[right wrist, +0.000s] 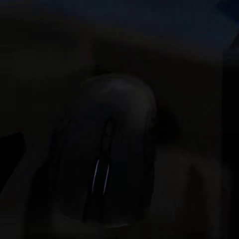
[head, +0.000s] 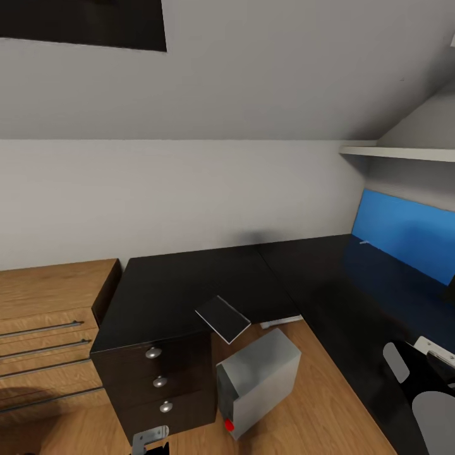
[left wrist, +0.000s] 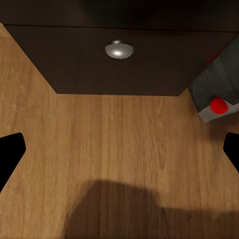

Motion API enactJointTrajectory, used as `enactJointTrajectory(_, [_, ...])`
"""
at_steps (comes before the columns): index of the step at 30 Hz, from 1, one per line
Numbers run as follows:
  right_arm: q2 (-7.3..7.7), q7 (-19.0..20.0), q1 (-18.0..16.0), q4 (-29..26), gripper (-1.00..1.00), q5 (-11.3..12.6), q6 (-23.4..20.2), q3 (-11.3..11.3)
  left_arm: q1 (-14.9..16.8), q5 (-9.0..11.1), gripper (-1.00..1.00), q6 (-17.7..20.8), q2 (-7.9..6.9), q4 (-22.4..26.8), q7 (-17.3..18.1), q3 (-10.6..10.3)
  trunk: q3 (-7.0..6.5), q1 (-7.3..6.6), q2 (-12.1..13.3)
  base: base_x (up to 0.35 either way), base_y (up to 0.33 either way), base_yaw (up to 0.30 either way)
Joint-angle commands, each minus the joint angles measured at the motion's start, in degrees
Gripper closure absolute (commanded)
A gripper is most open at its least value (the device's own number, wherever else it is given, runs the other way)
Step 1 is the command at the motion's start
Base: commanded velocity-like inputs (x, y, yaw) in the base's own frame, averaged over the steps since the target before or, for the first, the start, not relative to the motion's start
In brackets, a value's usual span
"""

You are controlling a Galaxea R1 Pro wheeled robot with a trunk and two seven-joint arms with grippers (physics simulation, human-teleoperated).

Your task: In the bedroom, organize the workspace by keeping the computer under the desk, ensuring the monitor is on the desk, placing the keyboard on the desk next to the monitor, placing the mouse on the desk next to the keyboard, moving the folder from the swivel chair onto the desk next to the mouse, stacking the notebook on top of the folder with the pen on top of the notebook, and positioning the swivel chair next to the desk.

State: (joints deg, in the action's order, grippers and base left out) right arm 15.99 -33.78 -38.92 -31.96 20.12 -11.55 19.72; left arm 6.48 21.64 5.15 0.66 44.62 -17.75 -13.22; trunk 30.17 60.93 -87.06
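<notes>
The glossy black L-shaped counter (head: pixel 189 284) fills the corner, its dark drawer unit (head: pixel 158 385) showing three round silver knobs. The pale grey computer (head: pixel 262 373) stands tilted on the wooden floor beside the drawers, its red button (left wrist: pixel 217 105) low on the front. A rounded black mouse (right wrist: pixel 107 154) lies in near-darkness.

Pretty dark here, but we can make out the mouse (right wrist: pixel 112 149), a rounded black shape with a faint pale line down its middle, sitting on a dark glossy surface (right wrist: pixel 199 59).
</notes>
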Motion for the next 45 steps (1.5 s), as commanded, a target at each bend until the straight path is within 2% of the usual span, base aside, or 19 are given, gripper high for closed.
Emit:
enactJointTrajectory(1, [0.01,-0.24,-0.02,-0.12,-1.0,0.27,-0.31,-0.04,0.03,0.41,-1.0,0.21,-0.04,0.11,-0.45,-0.22,0.06,0.0,-0.03,0.0,0.0,0.0])
enactJointTrajectory(12, [0.01,-0.23,-0.02,-0.14,-1.0,0.27,-0.31,-0.11,0.03,0.37,-1.0,0.21,-0.04,0.04,-0.43,-0.22,0.06,0.0,-0.03,0.0,0.0,0.0])
enactJointTrajectory(24, [-0.08,-0.23,-0.02,-0.27,-1.0,0.27,-0.25,-0.15,0.03,0.42,-1.0,0.21,-0.11,-0.15,-0.56,-0.22,-2.09,-2.64,4.78,0.0,0.0,0.0])
enactJointTrajectory(29, [-0.12,-0.23,0.04,-1.92,-1.0,0.27,-0.33,-0.14,0.03,0.46,-1.0,0.3,-0.06,-0.4,-0.7,-0.24,-2.99,-3.74,6.78,0.0,0.0,0.0])
enactJointTrajectory(35, [-1.05,-0.31,0.36,-9.64,-1.0,0.41,-2.54,-0.12,0.03,0.51,-1.0,0.71,-0.03,-4.06,-0.75,-0.23,-4.07,-5.05,9.19,0.0,0.0,0.0])
enactJointTrajectory(38, [-3.52,-0.33,1.7,-16.57,-1.0,0.33,-6.48,-0.12,0.03,0.51,-1.0,0.73,-0.04,-4.63,-0.72,-0.23,-4.6,-5.71,10.39,0.0,0.0,0.0])
enactJointTrajectory(40, [-6.34,-0.62,4.03,-22.66,-1.0,0.24,-8.96,-0.12,0.03,0.51,-1.0,0.73,-0.07,-4.79,-0.71,-0.22,-4.96,-6.15,11.2,0.0,0.0,0.0])
enactJointTrajectory(41, [-7.19,-0.79,4.71,-24.26,-1.0,0.23,-9.34,-0.12,0.03,0.51,-1.0,0.73,-0.08,-4.81,-0.71,-0.22,-5.14,-6.37,11.6,0.0,0.0,0.0])
enactJointTrajectory(42, [-9.05,-1.24,6.15,-27.46,-1.0,0.18,-9.92,-0.12,0.03,0.54,-1.0,0.74,-0.12,-4.84,-0.74,-0.22,-5.32,-6.59,12.0,0.0,0.0,0.0])
enactJointTrajectory(43, [-10.03,-1.5,6.87,-28.95,-1.0,0.11,-10.13,-0.14,0.03,0.55,-1.0,0.74,-0.14,-4.85,-0.74,-0.22,-5.5,-6.81,12.4,0.0,0.0,0.0])
enactJointTrajectory(44, [-12.03,-1.99,8.28,-31.59,-1.0,-0.24,-10.42,-0.28,0.03,0.54,-1.0,0.69,-0.17,-4.87,-0.73,-0.22,-5.68,-7.03,12.8,0.0,0.0,0.0])
enactJointTrajectory(45, [-16.04,-2.66,10.68,-34.85,-1.0,-2.48,-10.68,-1.56,0.03,0.51,-1.0,0.56,-0.2,-4.89,-0.72,-0.17,-5.68,-7.03,12.8,0.0,0.0,0.1])
